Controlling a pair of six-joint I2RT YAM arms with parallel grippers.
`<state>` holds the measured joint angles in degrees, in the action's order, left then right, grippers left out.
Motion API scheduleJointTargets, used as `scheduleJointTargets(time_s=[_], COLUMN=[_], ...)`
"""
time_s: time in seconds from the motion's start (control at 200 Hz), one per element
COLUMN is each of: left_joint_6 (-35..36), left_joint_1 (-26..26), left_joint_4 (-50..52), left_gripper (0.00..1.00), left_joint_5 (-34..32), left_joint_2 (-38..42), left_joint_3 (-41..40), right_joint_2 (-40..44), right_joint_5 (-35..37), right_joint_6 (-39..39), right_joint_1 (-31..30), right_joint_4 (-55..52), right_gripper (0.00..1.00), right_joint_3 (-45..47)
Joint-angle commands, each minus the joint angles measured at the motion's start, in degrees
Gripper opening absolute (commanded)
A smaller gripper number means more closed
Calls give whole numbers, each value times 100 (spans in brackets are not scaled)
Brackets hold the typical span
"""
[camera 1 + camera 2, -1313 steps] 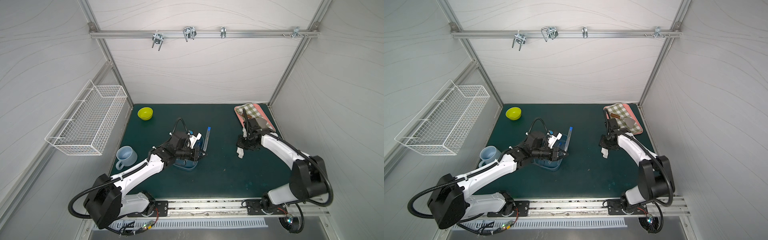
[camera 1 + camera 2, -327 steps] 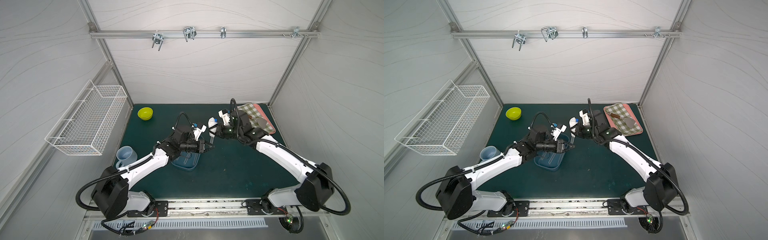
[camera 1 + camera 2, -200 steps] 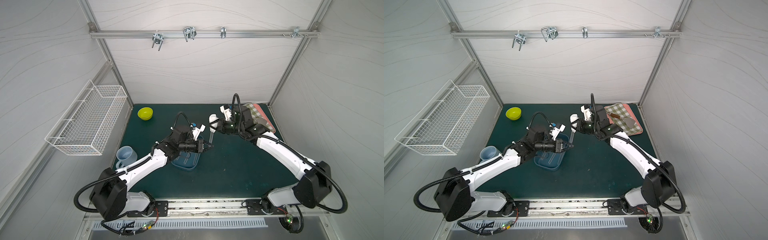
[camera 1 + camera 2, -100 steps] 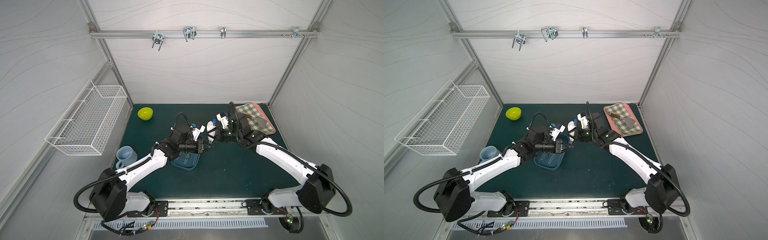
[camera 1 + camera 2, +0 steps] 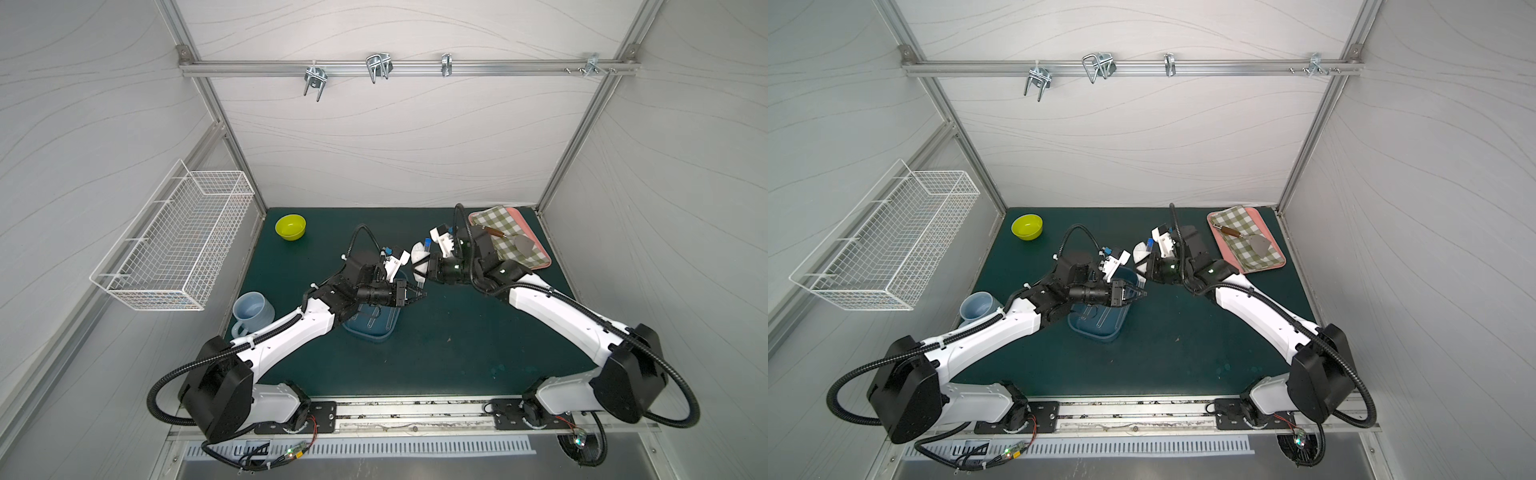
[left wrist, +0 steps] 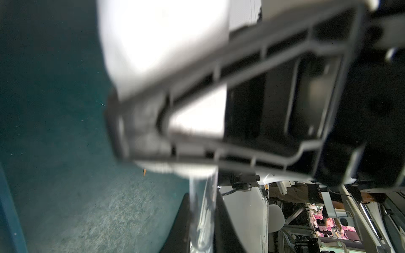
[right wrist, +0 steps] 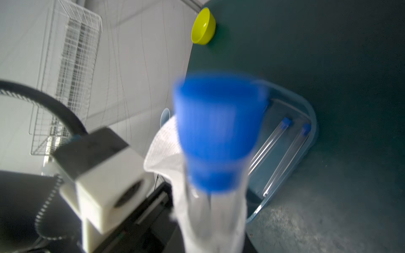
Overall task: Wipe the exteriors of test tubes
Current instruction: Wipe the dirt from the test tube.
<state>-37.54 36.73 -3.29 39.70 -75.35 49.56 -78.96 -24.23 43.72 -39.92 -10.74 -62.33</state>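
- The dark green table (image 5: 457, 353) carries everything except the white wire basket (image 5: 178, 241), which hangs on the left wall.
- A pink tray (image 5: 524, 214) sits in the table's far right corner. A checked cloth (image 5: 505, 224) is spread over it, and a brown-handled metal tool (image 5: 1241, 237) lies on the cloth.
- A blue tray (image 5: 368, 332) lies just left of the table's middle. In the right wrist view, two test tubes (image 7: 271, 144) lie side by side in it, caps pointing the same way.
- A light blue mug (image 5: 252, 309) stands by the left edge, and a yellow-green bowl (image 5: 290, 226) stands near the far left corner.
- The left claw (image 5: 422, 293) is closed tight on the lower end of one test tube (image 6: 201, 214).
- That tube stands roughly upright in the air over the table's middle, just beside the blue tray's far right corner. Its blue cap (image 7: 219, 131) is on top.
- The right claw (image 5: 420, 269) is pinched on a white wipe (image 7: 164, 149) wrapped round the tube's upper part. The wipe sits just under the cap and right above the left claw.
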Motion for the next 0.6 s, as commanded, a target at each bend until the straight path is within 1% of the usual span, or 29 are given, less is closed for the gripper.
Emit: scheduleJointTargets(time_s=[0.0, 0.195, 0.29, 0.385, 0.595], left_joint_6=[-7, -3, 2, 14, 84], left_joint_1=[-38, -34, -37, -34, -44], left_joint_4=[-245, -240, -228, -203, -54], left_gripper=[10, 10, 10, 10, 10], left_joint_5=[45, 4, 3, -19, -33], left_joint_2=[82, 150, 159, 183, 169], left_joint_3=[69, 36, 36, 45, 132], right_joint_2=[142, -300, -478, -432, 13], right_joint_5=[53, -336, -482, -456, 5], right_joint_6=[150, -177, -207, -126, 171], right_joint_1=[6, 579, 670, 541, -147], right_joint_4=[204, 2, -65, -18, 193], right_gripper=[21, 21, 21, 21, 21], right_joint_3=[34, -754, -973, -840, -74])
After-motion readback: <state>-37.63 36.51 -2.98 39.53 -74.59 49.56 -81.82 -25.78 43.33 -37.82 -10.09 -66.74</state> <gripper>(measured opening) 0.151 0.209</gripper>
